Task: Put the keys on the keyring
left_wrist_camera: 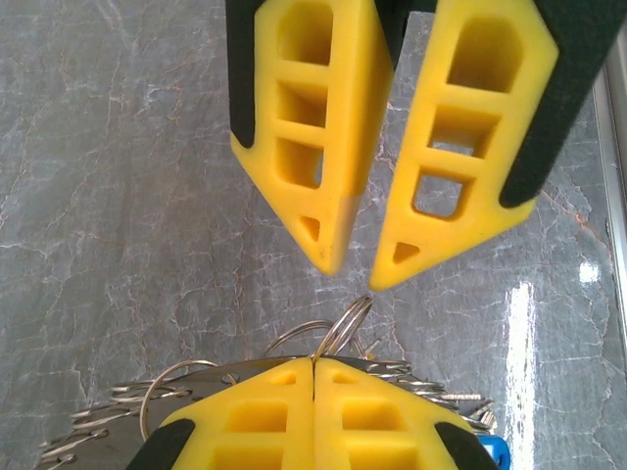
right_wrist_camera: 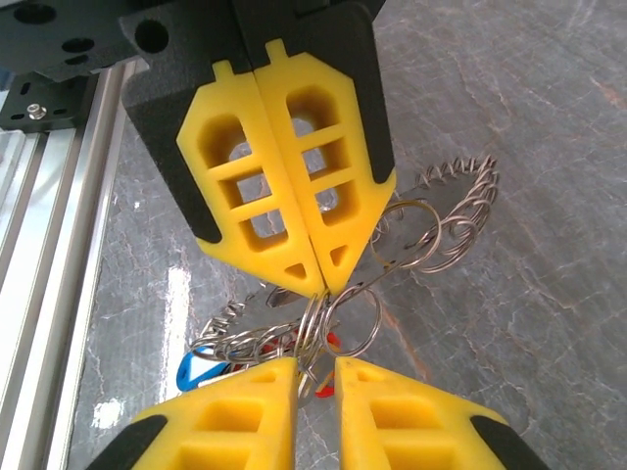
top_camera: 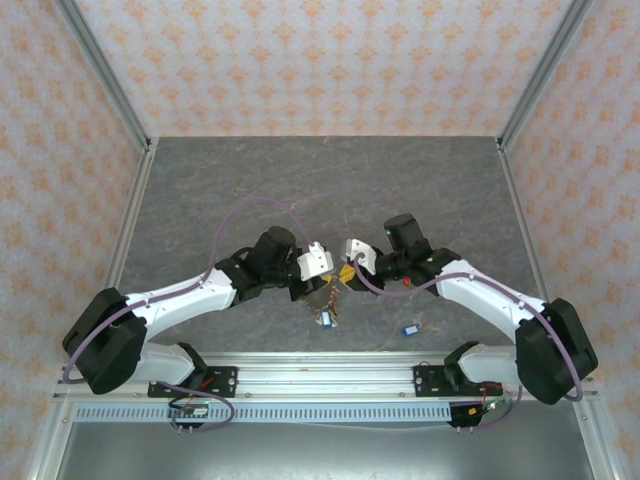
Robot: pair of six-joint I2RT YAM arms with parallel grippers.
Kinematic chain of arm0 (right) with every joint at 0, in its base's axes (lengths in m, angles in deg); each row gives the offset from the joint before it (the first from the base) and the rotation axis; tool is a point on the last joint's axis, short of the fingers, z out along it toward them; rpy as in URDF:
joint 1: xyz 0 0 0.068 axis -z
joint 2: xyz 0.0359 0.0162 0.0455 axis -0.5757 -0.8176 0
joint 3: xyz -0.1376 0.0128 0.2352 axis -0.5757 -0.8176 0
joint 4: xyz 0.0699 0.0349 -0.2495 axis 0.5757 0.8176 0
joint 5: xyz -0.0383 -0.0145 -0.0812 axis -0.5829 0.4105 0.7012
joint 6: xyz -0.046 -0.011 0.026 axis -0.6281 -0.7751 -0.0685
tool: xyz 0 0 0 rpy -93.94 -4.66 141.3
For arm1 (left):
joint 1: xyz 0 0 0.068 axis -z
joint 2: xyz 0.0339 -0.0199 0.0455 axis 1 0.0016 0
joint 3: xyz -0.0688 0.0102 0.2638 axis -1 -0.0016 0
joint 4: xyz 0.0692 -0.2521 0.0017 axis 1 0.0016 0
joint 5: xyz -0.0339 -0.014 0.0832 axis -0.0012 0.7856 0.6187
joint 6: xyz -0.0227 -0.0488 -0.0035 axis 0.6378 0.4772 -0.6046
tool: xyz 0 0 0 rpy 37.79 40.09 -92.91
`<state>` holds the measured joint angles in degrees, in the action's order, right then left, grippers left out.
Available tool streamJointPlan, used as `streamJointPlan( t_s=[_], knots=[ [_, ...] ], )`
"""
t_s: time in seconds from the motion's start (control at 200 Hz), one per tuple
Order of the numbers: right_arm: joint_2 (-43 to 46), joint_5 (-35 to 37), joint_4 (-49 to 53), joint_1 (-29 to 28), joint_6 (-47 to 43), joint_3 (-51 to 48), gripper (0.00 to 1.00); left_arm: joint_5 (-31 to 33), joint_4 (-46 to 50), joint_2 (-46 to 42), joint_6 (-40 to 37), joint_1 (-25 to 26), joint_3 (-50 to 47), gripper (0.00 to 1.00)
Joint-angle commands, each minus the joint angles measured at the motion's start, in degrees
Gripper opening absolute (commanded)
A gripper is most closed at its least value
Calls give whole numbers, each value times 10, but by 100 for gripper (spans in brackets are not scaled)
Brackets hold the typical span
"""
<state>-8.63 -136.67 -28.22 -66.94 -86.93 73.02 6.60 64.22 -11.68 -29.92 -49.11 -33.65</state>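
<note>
The keyring [right_wrist_camera: 460, 191] is a flat ring with a toothed rim, hung with thin wire split rings [right_wrist_camera: 419, 235]. My left gripper [right_wrist_camera: 326, 287] is shut on its edge and holds it above the table. One small split ring [left_wrist_camera: 345, 321] stands up from the pinch of the left gripper [left_wrist_camera: 313, 364]. It stops just short of the narrow gap of my right gripper [right_wrist_camera: 316, 364], whose fingers stand slightly apart. Keys with a blue tag [right_wrist_camera: 199, 369] and a red tag [right_wrist_camera: 334, 342] hang in the bunch underneath. Both grippers meet at mid-table [top_camera: 338, 279].
A single key with a blue tag [top_camera: 410, 329] lies on the grey table [top_camera: 330, 190] to the right of the bunch, near the front rail [top_camera: 330, 368]. Patterned walls close in the back and both sides.
</note>
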Motion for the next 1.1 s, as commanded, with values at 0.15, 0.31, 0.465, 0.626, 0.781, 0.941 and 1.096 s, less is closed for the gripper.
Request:
streamJointPlan(
  t_s=[0.15,0.31,0.465,0.626,0.781,0.941,1.096],
  knots=[
    [-4,2,-56,-2,16,-3,22,5,-18,-11,-4,1,3,0],
    [-8,-20,-4,-1,-2,13,24,10,-15,-14,-2,1,4,0],
    [-8,-32,4,-4,4,11,31,14,-22,-15,5,1,2,0],
    [-16,2,-74,-15,44,-15,35,12,-25,-17,7,0,1,0],
    [-27,7,-88,-19,53,-13,29,14,-27,-20,9,1,-1,0],
    [-32,14,-80,-19,43,-16,9,16,-27,-22,10,1,-1,0],
    [-23,30,-111,-19,36,-38,0,20,-28,-26,18,0,-8,4]
  ],
)
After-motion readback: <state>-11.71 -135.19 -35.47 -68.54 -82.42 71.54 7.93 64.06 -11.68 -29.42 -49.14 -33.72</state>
